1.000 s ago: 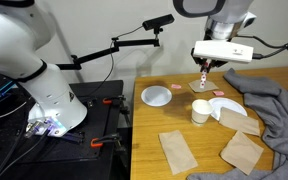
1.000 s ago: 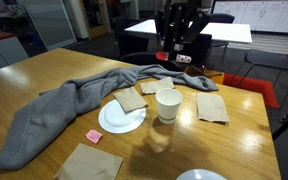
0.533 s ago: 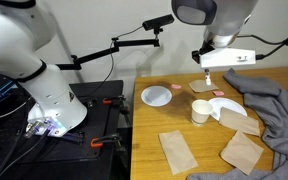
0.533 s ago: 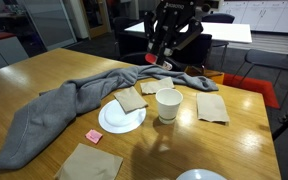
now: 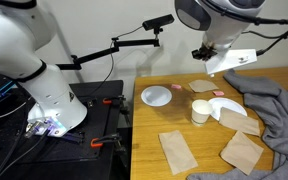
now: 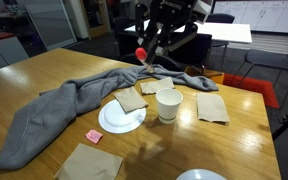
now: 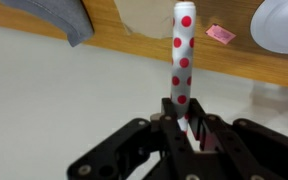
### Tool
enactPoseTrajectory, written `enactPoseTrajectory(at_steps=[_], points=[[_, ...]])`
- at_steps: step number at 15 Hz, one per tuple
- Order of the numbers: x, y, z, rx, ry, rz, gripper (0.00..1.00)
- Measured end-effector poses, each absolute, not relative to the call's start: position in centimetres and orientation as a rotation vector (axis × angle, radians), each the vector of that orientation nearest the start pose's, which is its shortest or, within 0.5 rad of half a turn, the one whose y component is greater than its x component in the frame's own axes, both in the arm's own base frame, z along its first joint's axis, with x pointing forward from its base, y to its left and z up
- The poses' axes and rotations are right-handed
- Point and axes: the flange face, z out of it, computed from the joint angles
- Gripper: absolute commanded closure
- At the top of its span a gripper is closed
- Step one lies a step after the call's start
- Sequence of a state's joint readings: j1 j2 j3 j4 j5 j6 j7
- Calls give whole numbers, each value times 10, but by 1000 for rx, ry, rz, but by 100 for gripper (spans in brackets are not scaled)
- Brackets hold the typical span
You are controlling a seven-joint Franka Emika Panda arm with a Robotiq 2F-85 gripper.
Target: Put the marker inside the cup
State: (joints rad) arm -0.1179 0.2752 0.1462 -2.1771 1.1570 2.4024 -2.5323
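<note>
Now the end effector (image 7: pixel 187 128), grasping the marker (image 7: pixel 182 55), has moved sideways and tilted near the edge of the desk (image 5: pixel 149 130), ready for the cup (image 5: pixel 200 111).

Even indoor light, wrist view blurred

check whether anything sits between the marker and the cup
Nothing visible does. The gripper holds the marker up in the air; the cup is uncovered, with the plate and a brown napkin lying beside it.
</note>
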Motion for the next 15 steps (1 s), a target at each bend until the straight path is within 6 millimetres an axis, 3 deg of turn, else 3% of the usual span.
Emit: enactPoseTrajectory(at_steps=[8,15], points=[[557,14,266,2308,2286,1626,95],[542,-17,242,2626,2118,1688,95]])
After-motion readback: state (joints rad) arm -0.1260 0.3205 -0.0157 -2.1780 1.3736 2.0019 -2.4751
